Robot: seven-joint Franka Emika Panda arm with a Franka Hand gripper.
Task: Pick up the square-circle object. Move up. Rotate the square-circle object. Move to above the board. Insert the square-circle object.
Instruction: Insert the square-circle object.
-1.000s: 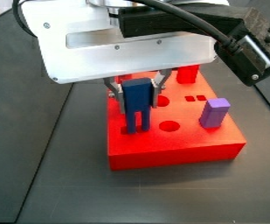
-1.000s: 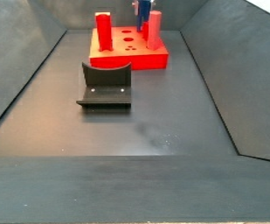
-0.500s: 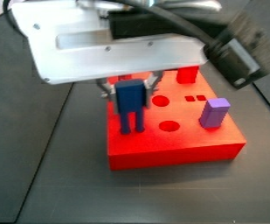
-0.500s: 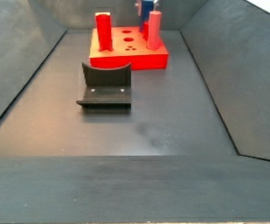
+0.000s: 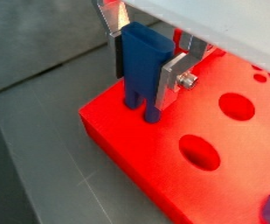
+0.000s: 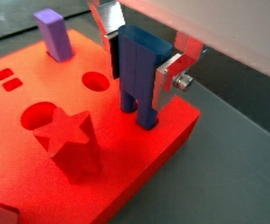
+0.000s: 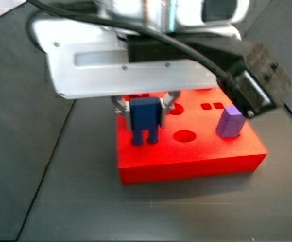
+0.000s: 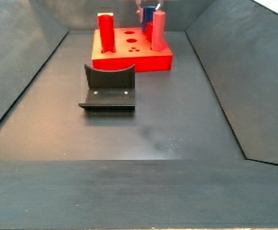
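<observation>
Two silver fingers [image 5: 176, 72] of the claw [image 5: 147, 54] clamp the square-circle object [image 5: 141, 63] in a wrist view; the dark blue peg stands upright, its lower end down at the top face of the board [image 5: 125, 149], near a board corner. Whether the tip sits inside a hole or only rests on the face I cannot tell; the contact spot is dark.

Same grip in a wrist view from the far side: claw [image 6: 143, 51] closed onto the square-circle object [image 6: 137, 68], peg bottom at the board [image 6: 125, 188] edge zone. A red star-section peg [image 6: 67, 136] stands near it, a purple block [image 6: 54, 35] farther across the board, open round holes between.

Side view: claw [image 7: 146, 102] directly over the board [image 7: 193, 165], blue square-circle object [image 7: 143, 121] upright on the board's near-left part; purple block [image 7: 231, 122] toward the opposite side.

Side view from down the tabletop [image 8: 141, 135]: board [image 8: 135, 59] at the far end, the fixture [image 8: 107, 87] just in front of it, red upright pegs [image 8: 106, 27] on the board, claw [image 8: 148, 7] barely visible above.

Judgement: pick, lift, rotate and transfer look done; insertion under way, seating and release remain.
</observation>
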